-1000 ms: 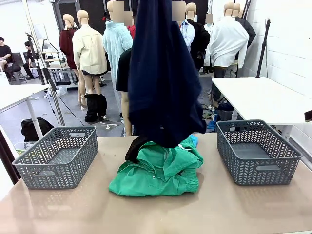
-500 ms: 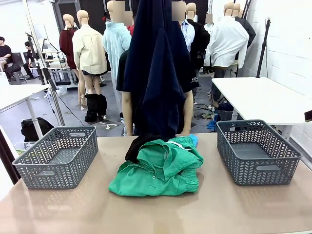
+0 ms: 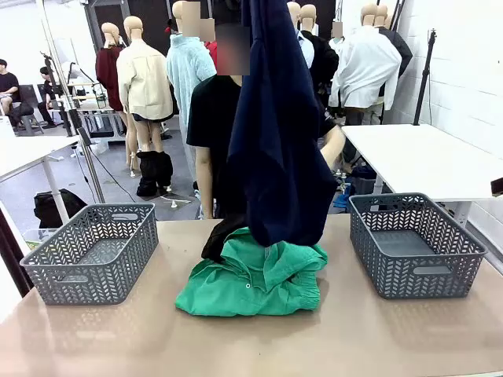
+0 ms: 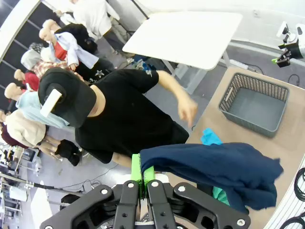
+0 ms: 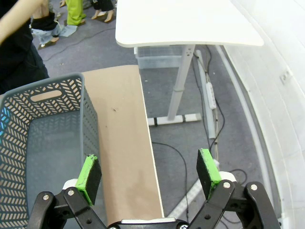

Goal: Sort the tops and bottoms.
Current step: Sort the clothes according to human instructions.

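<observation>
A long dark navy garment point(image 3: 279, 133), one of the bottoms, hangs from above the picture's top edge, and its lower end brushes the pile on the table. In the left wrist view my left gripper point(image 4: 142, 171) is shut on the edge of this navy garment point(image 4: 214, 167). On the table lies the emerald green garment point(image 3: 255, 279), with a black garment point(image 3: 216, 236) tucked at its far left. A corner of the sky-blue top point(image 4: 209, 137) peeks out beyond the navy cloth. My right gripper point(image 5: 150, 174) is open and holds nothing, high above the right basket's point(image 5: 43, 143) outer edge.
Two grey baskets stand on the table, one at the left point(image 3: 94, 251) and one at the right point(image 3: 413, 243). A person in a black T-shirt point(image 3: 212, 126) stands at the far side, one hand point(image 4: 188, 112) held out over the table. A white table point(image 3: 424, 157) stands behind on the right.
The hanging navy garment has swung to the right, uncovering the person behind it. Its lower end now covers the blue corner that showed beside the green garment.
</observation>
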Available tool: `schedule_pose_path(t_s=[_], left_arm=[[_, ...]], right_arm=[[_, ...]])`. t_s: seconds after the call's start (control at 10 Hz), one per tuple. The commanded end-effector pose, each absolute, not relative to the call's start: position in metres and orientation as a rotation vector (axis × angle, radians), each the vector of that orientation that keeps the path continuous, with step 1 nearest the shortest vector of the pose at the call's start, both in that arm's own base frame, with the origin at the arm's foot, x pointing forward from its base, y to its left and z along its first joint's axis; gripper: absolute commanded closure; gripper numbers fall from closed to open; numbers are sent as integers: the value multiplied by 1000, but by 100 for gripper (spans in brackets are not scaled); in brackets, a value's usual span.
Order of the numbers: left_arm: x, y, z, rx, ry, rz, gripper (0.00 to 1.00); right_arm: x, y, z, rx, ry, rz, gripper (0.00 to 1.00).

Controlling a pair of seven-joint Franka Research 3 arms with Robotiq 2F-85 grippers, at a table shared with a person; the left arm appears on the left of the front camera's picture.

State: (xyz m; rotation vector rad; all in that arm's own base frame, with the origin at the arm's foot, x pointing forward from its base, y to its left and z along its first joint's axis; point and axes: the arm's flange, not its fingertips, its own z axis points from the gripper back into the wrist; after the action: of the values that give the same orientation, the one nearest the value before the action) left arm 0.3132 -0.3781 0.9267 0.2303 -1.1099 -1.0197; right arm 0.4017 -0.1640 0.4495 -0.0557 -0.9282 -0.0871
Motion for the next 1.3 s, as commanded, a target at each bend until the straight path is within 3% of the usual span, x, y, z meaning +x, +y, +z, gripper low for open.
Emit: schedule_pose_path(t_s=[0.0, 1.2], left_arm=[[311, -375, 930, 234, -1116, -1014, 100], [311, -375, 930, 234, -1116, -1014, 100]], right_arm=[[401, -163, 451, -61, -924, -84, 0], [401, -163, 451, -61, -924, -84, 0]])
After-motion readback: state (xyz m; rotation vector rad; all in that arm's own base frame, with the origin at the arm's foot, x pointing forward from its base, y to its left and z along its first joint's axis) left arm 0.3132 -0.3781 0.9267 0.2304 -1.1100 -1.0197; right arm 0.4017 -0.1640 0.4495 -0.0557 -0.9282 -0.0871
